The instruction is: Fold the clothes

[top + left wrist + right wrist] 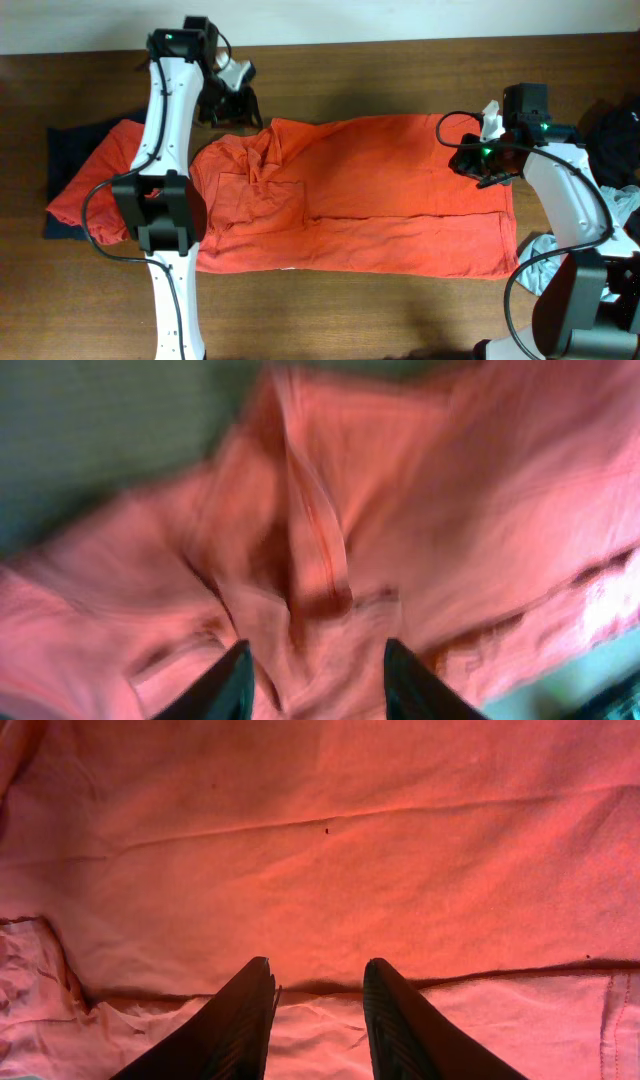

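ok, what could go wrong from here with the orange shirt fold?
1. The shirt is bunched at its left end, below the open left gripper; folding now could press creases in.
2. The right gripper hangs open over a layer edge; a grab there might catch only one layer.

Red-orange T-shirt (400, 180) spread flat, left side rumpled
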Available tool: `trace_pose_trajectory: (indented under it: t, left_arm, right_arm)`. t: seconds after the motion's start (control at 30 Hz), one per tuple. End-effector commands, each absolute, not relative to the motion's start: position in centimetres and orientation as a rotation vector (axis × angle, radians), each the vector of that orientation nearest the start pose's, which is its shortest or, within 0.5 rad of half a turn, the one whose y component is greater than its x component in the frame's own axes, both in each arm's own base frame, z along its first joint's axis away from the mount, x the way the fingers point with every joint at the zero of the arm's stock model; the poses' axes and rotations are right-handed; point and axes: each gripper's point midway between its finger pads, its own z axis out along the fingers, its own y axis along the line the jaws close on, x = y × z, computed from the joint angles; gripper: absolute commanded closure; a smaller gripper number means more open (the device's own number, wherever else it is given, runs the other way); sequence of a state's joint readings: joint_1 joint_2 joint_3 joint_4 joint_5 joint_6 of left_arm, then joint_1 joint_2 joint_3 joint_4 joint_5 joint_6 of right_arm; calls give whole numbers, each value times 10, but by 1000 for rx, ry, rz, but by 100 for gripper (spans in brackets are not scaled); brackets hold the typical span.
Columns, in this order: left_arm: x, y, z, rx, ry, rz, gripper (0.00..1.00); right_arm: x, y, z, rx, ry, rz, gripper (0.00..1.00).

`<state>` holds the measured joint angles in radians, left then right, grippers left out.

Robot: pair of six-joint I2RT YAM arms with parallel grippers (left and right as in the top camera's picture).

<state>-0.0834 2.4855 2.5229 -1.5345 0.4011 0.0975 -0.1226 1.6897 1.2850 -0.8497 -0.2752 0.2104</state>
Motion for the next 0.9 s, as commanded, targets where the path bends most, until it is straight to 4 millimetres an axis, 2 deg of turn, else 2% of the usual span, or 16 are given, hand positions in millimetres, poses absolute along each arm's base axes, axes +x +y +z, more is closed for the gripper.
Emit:
trace_pose_trajectory:
  t: [0.0,0.1,0.2,0.4,0.7,0.87]
  left_arm:
    - [506,-115,111,388,2878,-576,52]
    - [522,-131,102,461,2810,-560,50]
    - [535,-134,93,488,2782,-464,47]
    - [535,-132,62,498,2841,-381,46]
    - [533,-131,37,495,2886,-389,58]
    - [531,-133,28,498,2904,-400,71]
  right_arm:
    - [382,2,110,405,2773,413,66]
    - [382,2,110,405,2773,413,66]
    - [382,2,110,406,2773,413,66]
    - [382,2,110,406,2774,414,66]
    - [379,2,109,410,2784,414,66]
    - [379,2,109,410,2784,414,66]
